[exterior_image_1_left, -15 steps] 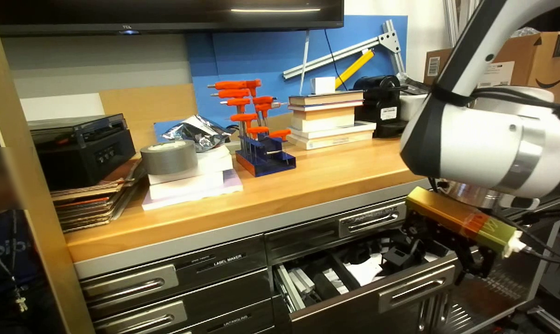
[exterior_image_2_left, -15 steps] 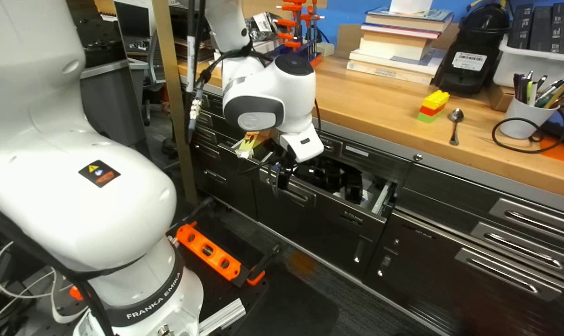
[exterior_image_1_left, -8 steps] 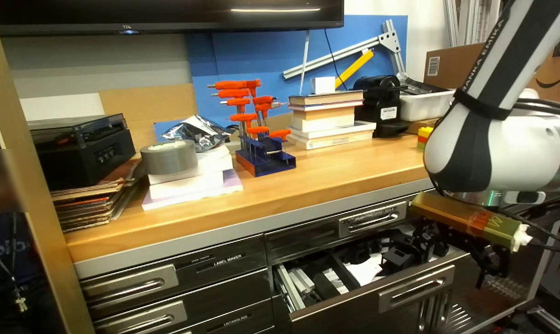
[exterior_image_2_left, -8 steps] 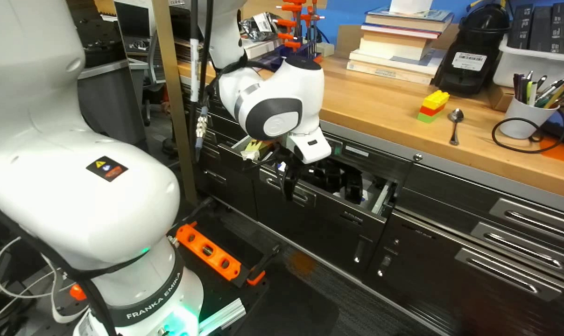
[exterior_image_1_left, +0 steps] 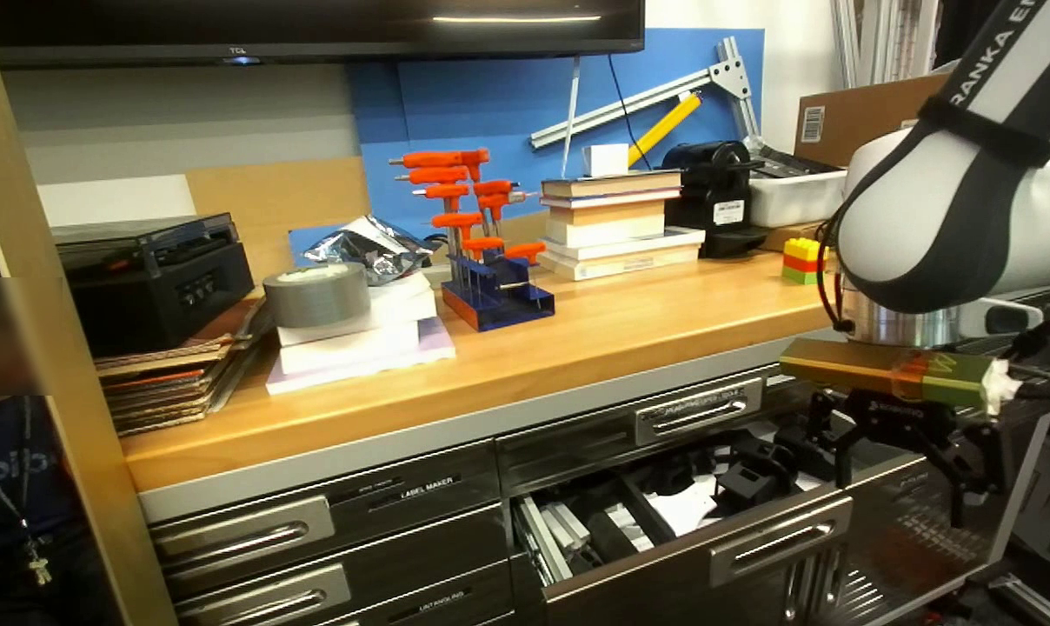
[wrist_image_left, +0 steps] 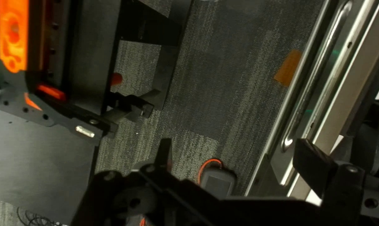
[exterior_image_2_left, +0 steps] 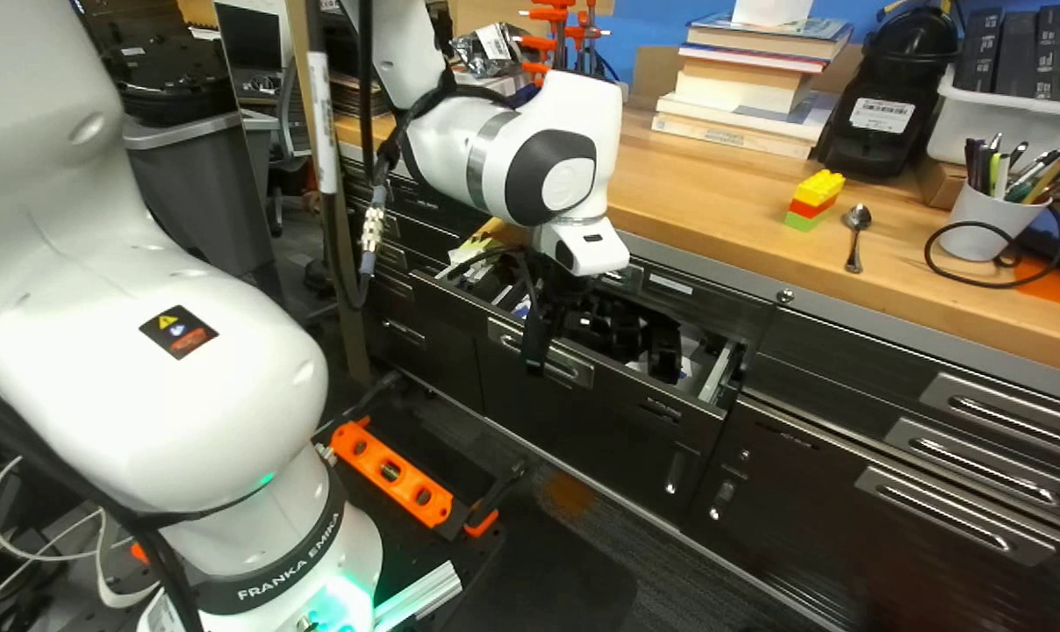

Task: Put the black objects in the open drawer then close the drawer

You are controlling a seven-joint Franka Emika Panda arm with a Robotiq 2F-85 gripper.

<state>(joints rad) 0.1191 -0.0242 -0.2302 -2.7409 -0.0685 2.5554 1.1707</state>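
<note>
Because the drawer (exterior_image_1_left: 647, 598) stands open, my skewed push could bind it; black objects (exterior_image_1_left: 747, 483), inside, right half in an exterior view, may jam closing if piled proud; gripper (exterior_image_1_left: 900, 502), rightmost, jaws apart, empty, might strike the drawer's front if I descend.

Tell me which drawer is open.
The wide drawer pulled out beneath the worktop, its inside showing; others in view, like the LABEL MAKER drawer, sit shut.
</note>
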